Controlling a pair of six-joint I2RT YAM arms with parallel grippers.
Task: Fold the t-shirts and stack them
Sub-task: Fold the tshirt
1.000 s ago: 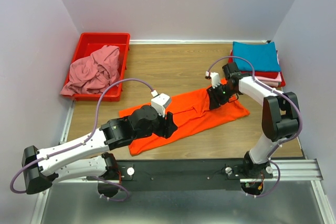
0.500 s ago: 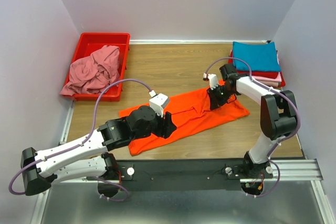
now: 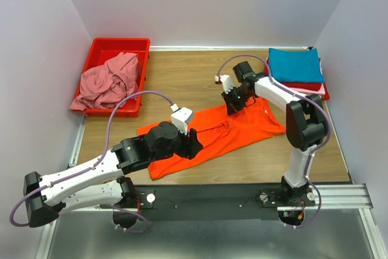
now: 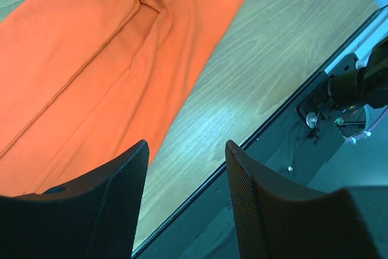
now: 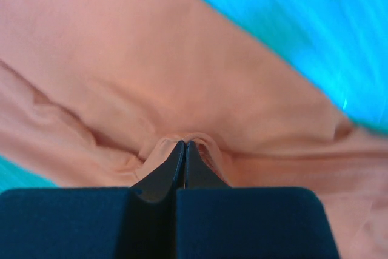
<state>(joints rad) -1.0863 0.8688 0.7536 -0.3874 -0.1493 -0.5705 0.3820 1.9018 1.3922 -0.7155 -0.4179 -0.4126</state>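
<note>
Pinching orange tee (image 5: 182, 71): R pincer (image 5: 183, 145) (tight)

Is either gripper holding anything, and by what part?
The right gripper is shut on the orange t-shirt, pinching a small pucker of cloth near its far edge. The left gripper is open, holding nothing.

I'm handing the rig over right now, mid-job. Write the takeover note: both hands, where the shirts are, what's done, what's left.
Left hand: open, empty, over the near edge of the orange t-shirt.
Right hand: shut, pinching a fold at the orange t-shirt's far edge.
Shirts: the orange one lies mid-table. The pink t-shirt is crumpled in the red bin. The teal t-shirt tops the folded pile at far right.
Done: pile started.
Left: fold and stack orange, then pink.
</note>
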